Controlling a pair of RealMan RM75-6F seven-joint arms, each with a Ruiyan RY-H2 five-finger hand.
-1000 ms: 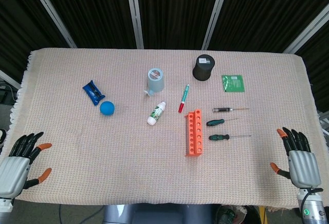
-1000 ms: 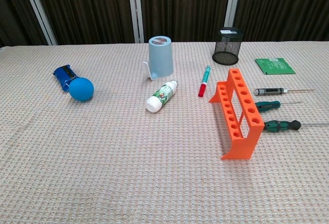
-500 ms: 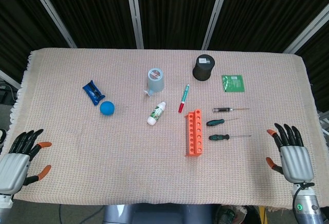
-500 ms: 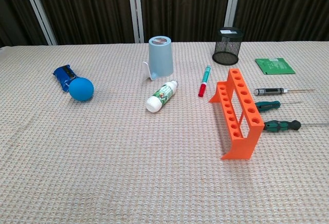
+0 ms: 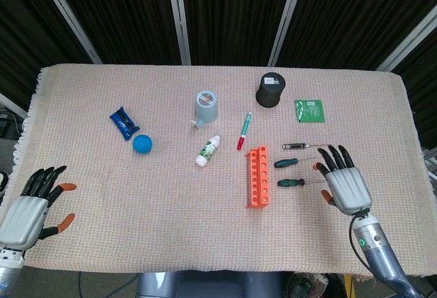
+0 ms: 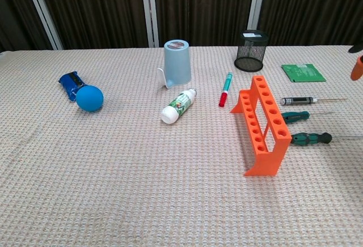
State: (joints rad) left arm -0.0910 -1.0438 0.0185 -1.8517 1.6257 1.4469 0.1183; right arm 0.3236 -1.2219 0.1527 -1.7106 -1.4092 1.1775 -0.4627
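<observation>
A: Head view: right hand (image 5: 345,186), fingers spread and holding nothing, hovers just right of three screwdrivers; nearest is the near one (image 5: 292,182). Left hand (image 5: 31,208) spread too, near-left edge, well apart.

B: Chest view: only an orange and a black fingertip (image 6: 357,67) at far right. Near screwdriver (image 6: 310,138) lies beside the orange rack (image 6: 262,123). I'd approach the handle from above, clear of the rack.

Screwdrivers (image 5: 295,163) right of rack (image 5: 257,175) (near hand (image 5: 345,185)).
</observation>
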